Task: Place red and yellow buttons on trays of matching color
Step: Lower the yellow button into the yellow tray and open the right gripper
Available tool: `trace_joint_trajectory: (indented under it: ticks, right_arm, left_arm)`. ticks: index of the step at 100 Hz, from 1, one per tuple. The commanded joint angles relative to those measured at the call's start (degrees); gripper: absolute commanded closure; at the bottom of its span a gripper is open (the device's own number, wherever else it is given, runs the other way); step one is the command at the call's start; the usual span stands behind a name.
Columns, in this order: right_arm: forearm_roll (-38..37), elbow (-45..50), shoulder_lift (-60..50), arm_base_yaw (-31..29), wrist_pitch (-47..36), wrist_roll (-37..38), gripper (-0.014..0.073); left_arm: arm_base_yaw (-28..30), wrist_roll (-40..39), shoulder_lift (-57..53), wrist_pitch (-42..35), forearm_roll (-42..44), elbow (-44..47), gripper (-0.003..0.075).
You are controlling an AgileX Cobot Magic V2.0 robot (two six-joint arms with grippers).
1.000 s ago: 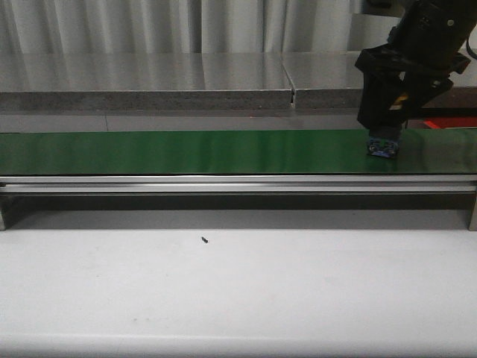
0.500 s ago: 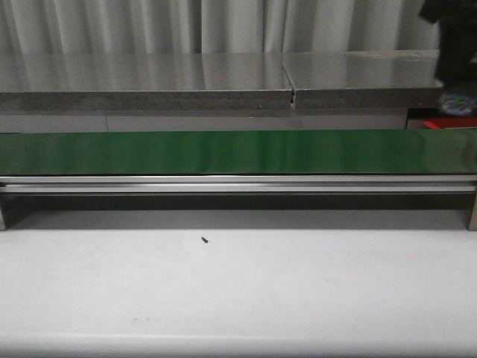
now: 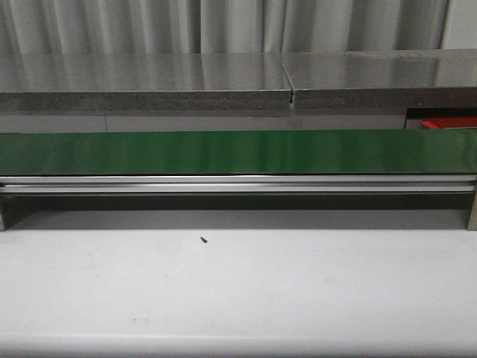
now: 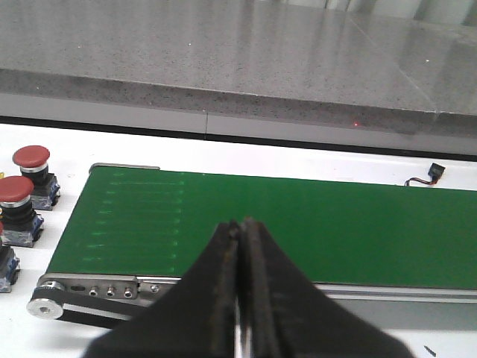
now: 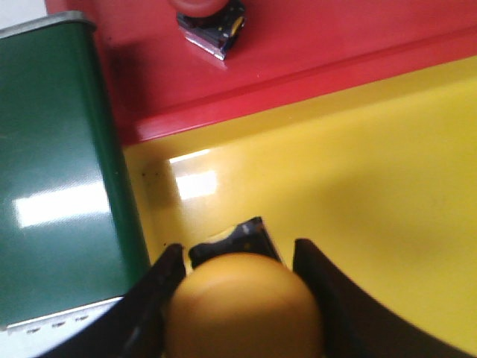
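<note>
Right gripper (image 5: 242,298) is clamped on a yellow button (image 5: 242,306), held over the yellow tray (image 5: 358,171), presumably for release there, colours matching. One red button (image 5: 210,19) already sits in the red tray (image 5: 313,37). Left gripper (image 4: 240,298) idles, fingers pressed together and empty, in front of the green belt (image 4: 298,231); more red buttons (image 4: 22,190) wait beside the belt's end.

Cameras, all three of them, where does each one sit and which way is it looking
Front view: sits behind the table, looks forward across it at the green belt; no arm shows.
Left wrist view: on the left arm, looks over the belt's end and red buttons beside it; the left claw shows, closed.
Right wrist view: on the right arm, looks down at the yellow tray and red tray; the right claw grips a yellow button.
Shared: all three show the belt.
</note>
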Motion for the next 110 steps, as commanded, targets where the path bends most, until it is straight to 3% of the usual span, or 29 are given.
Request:
trace_joint_trajectory:
  ticks: [1, 55, 83, 98, 110]
  right_arm:
    - [1.83, 0.09, -0.62, -0.36, -5.00, 0.08, 0.0511]
    - [1.94, 0.40, 8.39, -0.24, -8.63, 0.02, 0.0489]
    - [1.94, 0.40, 9.91, -0.24, -7.80, 0.02, 0.0350]
    - [1.89, 0.40, 9.38, -0.24, -7.61, 0.02, 0.0168]
    - [1.89, 0.30, 8.21, -0.24, -7.61, 0.02, 0.0078]
  left_arm:
    - [-0.36, -0.27, -0.12, -4.43, -0.74, -1.53, 0.0739]
    - [-0.36, -0.27, -0.12, -4.43, -0.74, -1.53, 0.0739]
    - [-0.36, -0.27, -0.12, -4.43, -0.74, -1.53, 0.0739]
    - [-0.36, -0.27, -0.12, -4.43, -0.74, -1.53, 0.0739]
    - [-0.36, -0.27, -0.12, -4.43, -0.74, -1.53, 0.0739]
